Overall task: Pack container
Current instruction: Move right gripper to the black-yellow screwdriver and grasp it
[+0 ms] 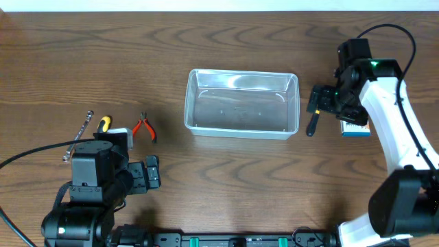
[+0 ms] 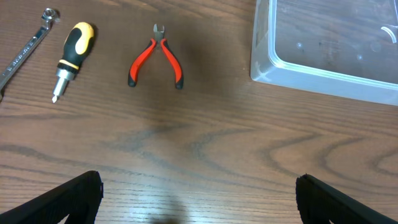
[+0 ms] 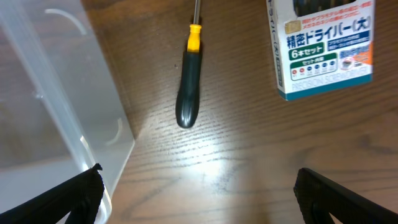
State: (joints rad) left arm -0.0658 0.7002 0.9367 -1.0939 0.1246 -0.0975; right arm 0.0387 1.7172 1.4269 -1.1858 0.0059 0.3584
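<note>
**Right claw** (image 3: 199, 202): spread wide, nothing held. Poised low over the worktop (image 1: 240, 185), just off the right end of the container (image 1: 243, 73).

**Slim screwdriver** (image 3: 188, 84): black handle, yellow collar. Flat on the worktop just ahead of the right claw, beside the container's right end wall but apart from it.

**Blue-and-white box** (image 3: 323, 50): printed carton, next out from the slim screwdriver and farther from the container, with a clear strip of worktop between the two.

**Container**: clear tub, upright, open-topped, apparently empty. Mid-worktop, between the two arms.

**Left claw** (image 2: 199, 199): also wide and empty. Hanging over bare worktop, well off the container's near-left corner.

**Pliers** (image 2: 157, 59): red handles. Nearest of the left-hand tools to the container, but well apart from its left wall.

**Stubby screwdriver** (image 2: 71, 53) and **wrench** (image 2: 28, 46): beyond the pliers, farther from the container.

**Stage, as judged:** nothing packed yet; first pick pending, probably the slim screwdriver.

**Hazards, as judged:**
- Round handle liable to roll or skid away if the pads close off-centre or touch one side first.
- Finger on the container side likely to nudge the light tub if the descent drifts toward its wall.
- Rim catch possible on a low carry-over, tipping or shifting the tub.

**Edges and room:**
- Tight only between the slim screwdriver and the container's right wall.
- Open worktop along the container's near side.
- Container mouth unobstructed from above.
- Ample room around the left-hand tools.
</note>
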